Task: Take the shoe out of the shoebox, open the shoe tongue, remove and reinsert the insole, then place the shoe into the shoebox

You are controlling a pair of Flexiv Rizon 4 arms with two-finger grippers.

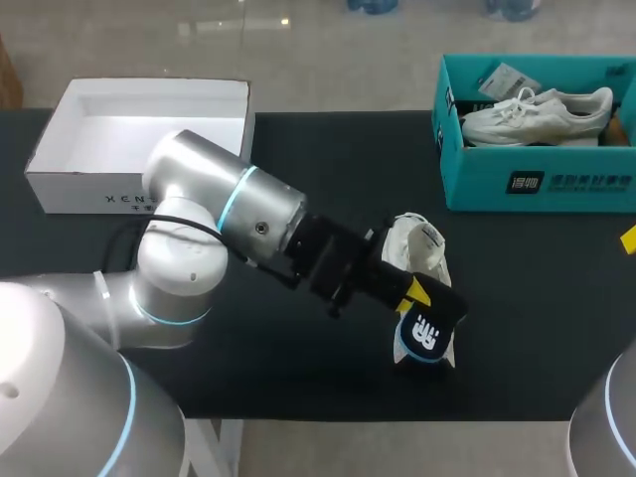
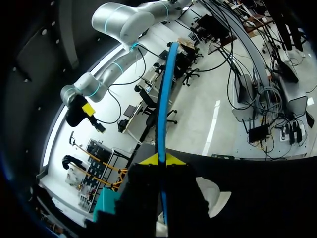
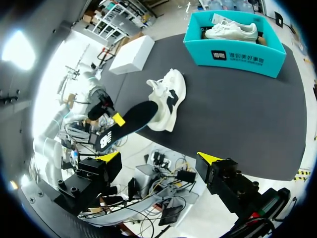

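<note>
A white shoe [image 1: 417, 246] lies on the black table, out of the teal shoebox [image 1: 537, 184]. My left gripper [image 1: 414, 291] is shut on a black insole [image 1: 429, 326] with a blue rim and a white logo, held at the near end of the shoe. In the left wrist view the insole [image 2: 166, 99] stands edge-on between the yellow tips [image 2: 159, 159], with the shoe [image 2: 214, 197] below. The right wrist view shows the insole [image 3: 126, 124] tilted up off the shoe [image 3: 168, 96]. My right gripper [image 3: 158, 158] is open with nothing in it, over the table's right side.
The teal shoebox at the back right holds a second white shoe [image 1: 537, 111]. A white open box [image 1: 139, 139] stands at the back left. My left arm's big elbow [image 1: 199, 229] covers the table's left middle.
</note>
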